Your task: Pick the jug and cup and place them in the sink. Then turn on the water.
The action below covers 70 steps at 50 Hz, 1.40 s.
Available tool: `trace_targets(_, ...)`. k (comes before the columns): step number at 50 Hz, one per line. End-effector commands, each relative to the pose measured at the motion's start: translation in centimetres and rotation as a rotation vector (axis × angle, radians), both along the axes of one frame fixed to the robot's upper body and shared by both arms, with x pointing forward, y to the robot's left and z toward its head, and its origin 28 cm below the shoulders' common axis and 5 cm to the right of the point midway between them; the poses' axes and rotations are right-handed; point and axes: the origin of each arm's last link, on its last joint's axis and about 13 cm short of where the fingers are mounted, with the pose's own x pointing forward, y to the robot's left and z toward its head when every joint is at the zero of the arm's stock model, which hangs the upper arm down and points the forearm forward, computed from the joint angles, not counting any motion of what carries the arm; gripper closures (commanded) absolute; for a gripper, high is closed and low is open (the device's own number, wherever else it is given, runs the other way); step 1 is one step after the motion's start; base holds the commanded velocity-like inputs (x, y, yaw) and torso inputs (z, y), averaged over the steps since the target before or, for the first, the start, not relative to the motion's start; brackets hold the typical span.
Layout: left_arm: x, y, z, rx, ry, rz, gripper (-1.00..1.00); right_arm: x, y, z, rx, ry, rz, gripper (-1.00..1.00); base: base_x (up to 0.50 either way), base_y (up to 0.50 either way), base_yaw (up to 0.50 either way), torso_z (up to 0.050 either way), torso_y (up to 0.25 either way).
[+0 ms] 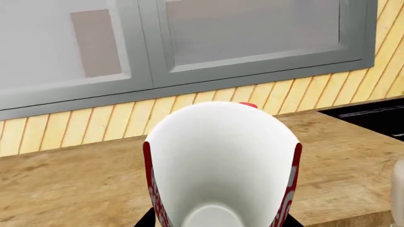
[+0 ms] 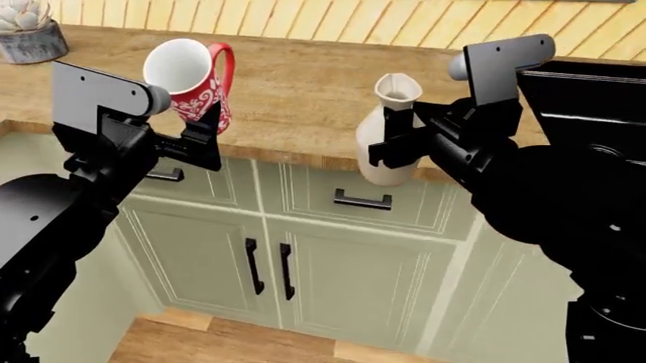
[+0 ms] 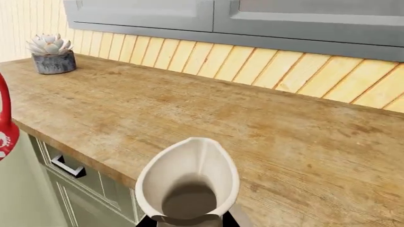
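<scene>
Overhead, the left pincer (image 2: 207, 128) is pinching the red floral cup (image 2: 189, 79) and the right pincer (image 2: 399, 144) the matte cream jug (image 2: 389, 136), both off the wooden worktop (image 2: 302, 98); wrist views are showing their glossy open mouths.

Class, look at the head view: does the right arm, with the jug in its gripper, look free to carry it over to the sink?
Probably yes. The right gripper holds the jug lifted at the counter's front edge, and the sink lies just beyond that arm on the same side. Nothing visible stands between them; the cup is held well away by the left gripper.
</scene>
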Motion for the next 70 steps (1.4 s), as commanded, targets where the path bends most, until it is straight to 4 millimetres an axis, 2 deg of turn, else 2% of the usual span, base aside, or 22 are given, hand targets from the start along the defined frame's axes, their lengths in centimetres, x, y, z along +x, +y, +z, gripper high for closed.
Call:
trace_targets(1, -0.1, 0.0, 0.2, -0.012, -0.006, 0.006, 1.0, 0.1, -0.2, 0.7, 0.011, -0.044, -0.017, 1.0, -0.03, 0.14, -0.5, 0.0, 0.0)
trace_targets(30, 0.0, -0.1, 0.2, -0.01, -0.007, 0.005, 1.0, 0.0, -0.3, 0.7, 0.009, -0.045, -0.018, 1.0, -0.01, 0.15, -0.5, 0.001, 0.001)
trace_targets(43, -0.3, 0.2, 0.2, -0.003, -0.001, 0.001, 1.0, 0.0, -0.6, 1.1, -0.01, -0.058, -0.024, 1.0, 0.0, 0.0, 0.0, 0.001, 0.002)
trace_targets(58, -4.6, 3.4, 0.7, 0.048, 0.022, -0.042, 1.0, -4.6, -3.1, 3.2, -0.103, -0.116, -0.071, 1.0, 0.0, 0.0, 0.0, 0.001, 0.002)
trace_targets(70, -8.5, 4.5, 1.3, 0.065, 0.012, -0.162, 1.0, -8.7, -4.3, 2.2, -0.113, -0.161, -0.111, 1.0, 0.0, 0.0, 0.0, 0.001, 0.002)
